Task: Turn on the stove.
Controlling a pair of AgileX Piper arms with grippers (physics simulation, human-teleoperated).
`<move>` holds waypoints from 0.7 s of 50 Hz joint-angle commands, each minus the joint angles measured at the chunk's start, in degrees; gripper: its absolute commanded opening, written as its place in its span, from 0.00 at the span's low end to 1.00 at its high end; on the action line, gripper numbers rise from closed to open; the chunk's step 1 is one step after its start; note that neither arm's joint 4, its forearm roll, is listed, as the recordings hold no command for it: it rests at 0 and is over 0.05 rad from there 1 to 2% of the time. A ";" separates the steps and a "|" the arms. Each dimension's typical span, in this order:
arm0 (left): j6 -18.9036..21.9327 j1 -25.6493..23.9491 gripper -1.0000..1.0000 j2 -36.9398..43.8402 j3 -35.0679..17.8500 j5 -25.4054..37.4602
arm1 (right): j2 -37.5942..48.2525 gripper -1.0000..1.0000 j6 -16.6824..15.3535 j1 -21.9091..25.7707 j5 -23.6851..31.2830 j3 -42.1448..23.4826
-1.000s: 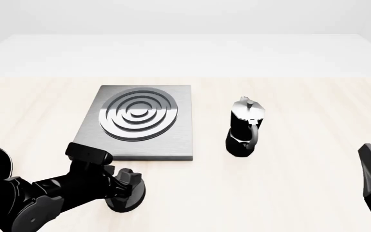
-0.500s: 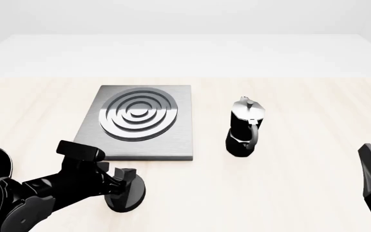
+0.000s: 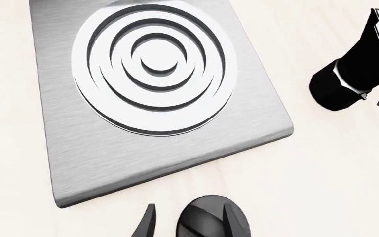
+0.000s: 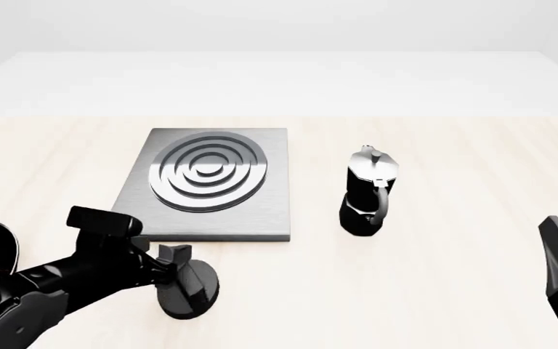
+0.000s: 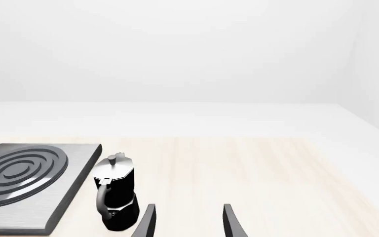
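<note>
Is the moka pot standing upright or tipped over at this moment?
Upright. In the front view the moka pot stands on its base on the table, lid knob on top, right of the stove and apart from it.

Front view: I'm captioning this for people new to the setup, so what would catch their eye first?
Most striking is the grey stove with its ringed burner, left of the table's centre. Just nearer the camera, the left gripper is open at the stove's black knob, which stands on the table apart from the slab. A small moka pot stands to the stove's right, and the right gripper hangs open, holding nothing.
</note>
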 commanded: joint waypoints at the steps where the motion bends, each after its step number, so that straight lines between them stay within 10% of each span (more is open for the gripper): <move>1: 4.24 4.17 1.00 -1.38 1.80 1.57 | 0.00 1.00 0.00 -0.01 0.00 0.00; 21: 4.33 4.99 1.00 -5.35 2.37 4.15 | 0.00 1.00 0.01 0.00 0.00 0.00; 35: 4.62 7.84 1.00 -22.46 1.30 18.77 | 0.00 1.00 -0.01 0.00 -0.01 0.00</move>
